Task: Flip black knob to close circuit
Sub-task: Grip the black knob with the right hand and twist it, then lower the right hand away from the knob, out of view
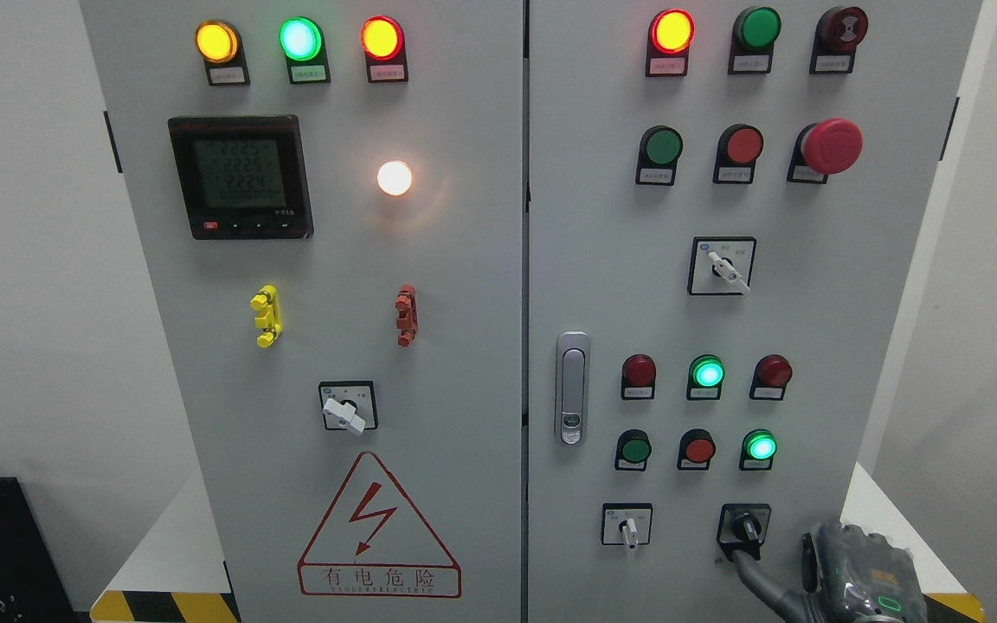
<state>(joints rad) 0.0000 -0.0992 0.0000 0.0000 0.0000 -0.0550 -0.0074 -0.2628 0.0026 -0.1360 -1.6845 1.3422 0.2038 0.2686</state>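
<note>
The right hand (pixel 853 575) enters at the lower right corner of the head view. One finger (pixel 754 578) extends up and to the left, its tip just below the black knob (pixel 745 525); contact cannot be confirmed. The remaining fingers are curled in. Nothing is seen grasped.

The black knob sits in a black plate at the bottom right of the grey cabinet's right door (pixel 853 303), its handle pointing down and to the right. Left of the black knob is a white selector switch (pixel 628 526). Above the black knob is a lit green indicator (pixel 760 446); left of that, a red push button (pixel 698 449) and a green push button (pixel 634 449). The door handle (pixel 572 388) lies up and well left of the black knob.
</note>
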